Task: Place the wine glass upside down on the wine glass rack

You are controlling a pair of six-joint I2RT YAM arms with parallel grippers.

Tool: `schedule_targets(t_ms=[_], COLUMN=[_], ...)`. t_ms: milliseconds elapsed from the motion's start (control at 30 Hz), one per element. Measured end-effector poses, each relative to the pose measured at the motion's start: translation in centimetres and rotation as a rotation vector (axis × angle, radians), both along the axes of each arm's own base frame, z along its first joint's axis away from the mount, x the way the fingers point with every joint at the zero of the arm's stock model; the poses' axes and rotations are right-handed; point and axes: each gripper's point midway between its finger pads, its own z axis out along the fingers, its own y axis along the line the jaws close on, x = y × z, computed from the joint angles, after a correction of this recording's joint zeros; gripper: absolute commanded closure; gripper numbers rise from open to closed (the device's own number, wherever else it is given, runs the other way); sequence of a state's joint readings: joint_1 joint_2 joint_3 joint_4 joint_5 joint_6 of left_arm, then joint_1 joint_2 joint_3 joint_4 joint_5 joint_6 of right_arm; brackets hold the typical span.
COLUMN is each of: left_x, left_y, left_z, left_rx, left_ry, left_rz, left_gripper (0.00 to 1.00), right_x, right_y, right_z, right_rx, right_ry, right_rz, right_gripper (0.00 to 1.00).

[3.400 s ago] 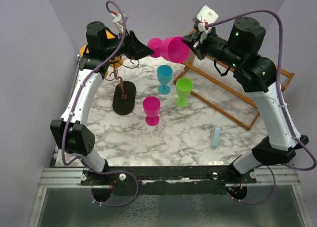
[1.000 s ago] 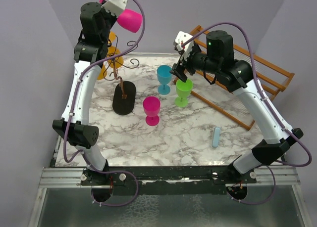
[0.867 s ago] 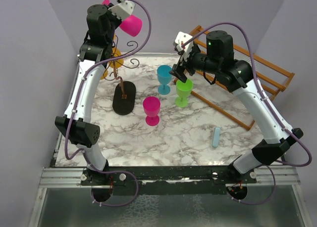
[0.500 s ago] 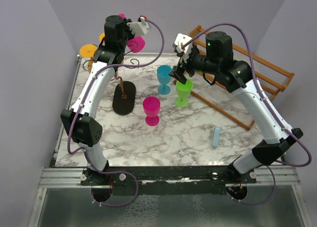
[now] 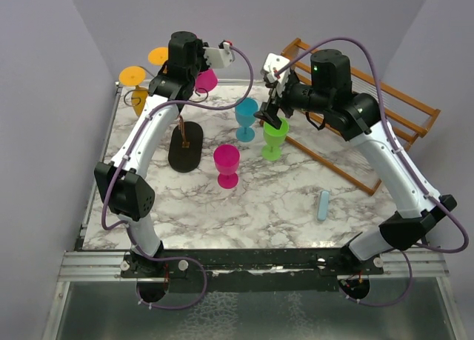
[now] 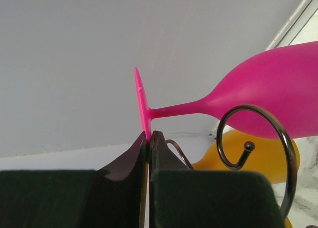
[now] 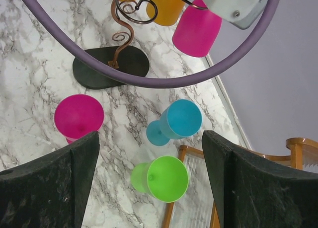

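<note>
The pink wine glass hangs at the back left, held by its foot disc in my shut left gripper. Its bowl lies just beyond a curled arm of the wine glass rack. Whether the stem sits in a curl I cannot tell. In the right wrist view the pink wine glass points rim-down beside the rack's orange glasses. My right gripper is open above a green glass, touching nothing.
A blue glass, the green glass and a magenta glass stand upright mid-table. A brown wooden slatted rack fills the back right. A small pale blue object lies toward the front right. Orange glass feet top the wire rack.
My left arm has brought the pink glass to the rack's curled arms. The right gripper has stayed over the green glass.
</note>
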State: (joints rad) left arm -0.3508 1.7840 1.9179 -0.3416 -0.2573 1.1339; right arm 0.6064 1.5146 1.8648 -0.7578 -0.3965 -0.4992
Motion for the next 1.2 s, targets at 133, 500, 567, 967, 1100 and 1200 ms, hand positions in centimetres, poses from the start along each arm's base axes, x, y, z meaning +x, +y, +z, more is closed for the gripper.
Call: schedule_targets(t_ms=[133, 500, 567, 967, 1100, 1200], left_x=[-0.3, -1.4, -1.6, -3.9, -4.0, -4.2], left_y=[0.2, 0.2, 0.1, 0.7, 0.7, 0.7], left_z=[-0.8, -1.6, -1.6, -0.3, -0.9, -1.7], left_rx=[0.019, 0.032, 0.029, 0.010, 0.015, 0.021], left_ry=[0.026, 0.059, 0.062, 0.063, 0.077, 0.099], left_rz=[0.008, 0.012, 0.011, 0.017, 0.018, 0.019], left_gripper=[1.00, 1.00, 1.00, 1.00, 1.00, 1.00], right_x=[-0.2, -0.1, -0.1, -0.2, -0.3, -0.3], right_y=[-0.4, -1.2, -1.5, -3.8, -4.2, -4.2], right_z=[0.5, 1.0, 1.0, 1.8, 2.1, 2.1], right_rx=[0.011, 0.033, 0.037, 0.085, 0.098, 0.105], right_ry=[-0.005, 0.000, 0.002, 0.024, 0.025, 0.027], right_rz=[0.004, 0.009, 0.005, -0.023, -0.027, -0.024], right_gripper=[0.16, 0.15, 0.15, 0.12, 0.11, 0.11])
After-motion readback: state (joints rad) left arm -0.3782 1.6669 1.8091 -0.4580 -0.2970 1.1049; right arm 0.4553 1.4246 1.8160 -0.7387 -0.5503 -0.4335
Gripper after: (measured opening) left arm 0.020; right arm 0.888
